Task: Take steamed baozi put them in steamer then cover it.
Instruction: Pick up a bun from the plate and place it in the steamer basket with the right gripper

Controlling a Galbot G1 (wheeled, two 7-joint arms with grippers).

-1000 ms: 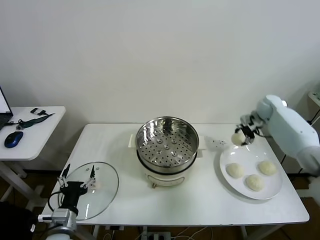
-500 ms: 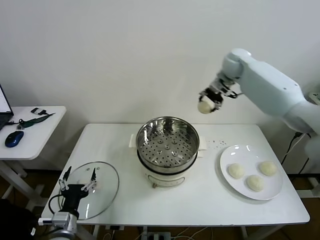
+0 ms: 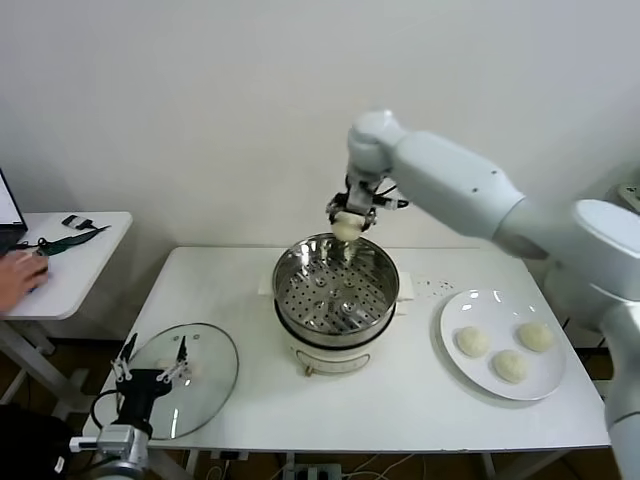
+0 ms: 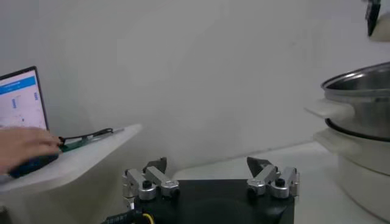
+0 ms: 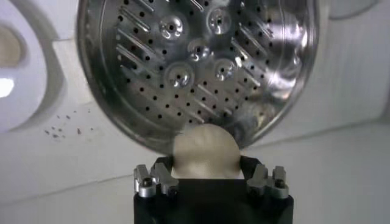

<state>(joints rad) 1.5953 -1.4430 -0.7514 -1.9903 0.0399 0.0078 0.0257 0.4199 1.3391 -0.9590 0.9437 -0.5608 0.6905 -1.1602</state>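
Since before, our right gripper (image 3: 346,226) carried a pinched bun (image 3: 346,228) from the plate (image 3: 545,378) to above the steamer's (image 3: 335,290) far rim; next, lower and release. Left gripper (image 3: 152,368) idles spread over the lid (image 3: 205,385).

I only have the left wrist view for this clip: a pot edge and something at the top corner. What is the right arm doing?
Observer: The right gripper holds a baozi above the far rim of the steamer.
Operator: Anything in the basket?
Observer: No, the perforated floor is bare.
Operator: How many buns are left?
Observer: Three sit on the white plate.
Operator: And the lid?
Observer: The glass lid lies flat on the table under the open left gripper.
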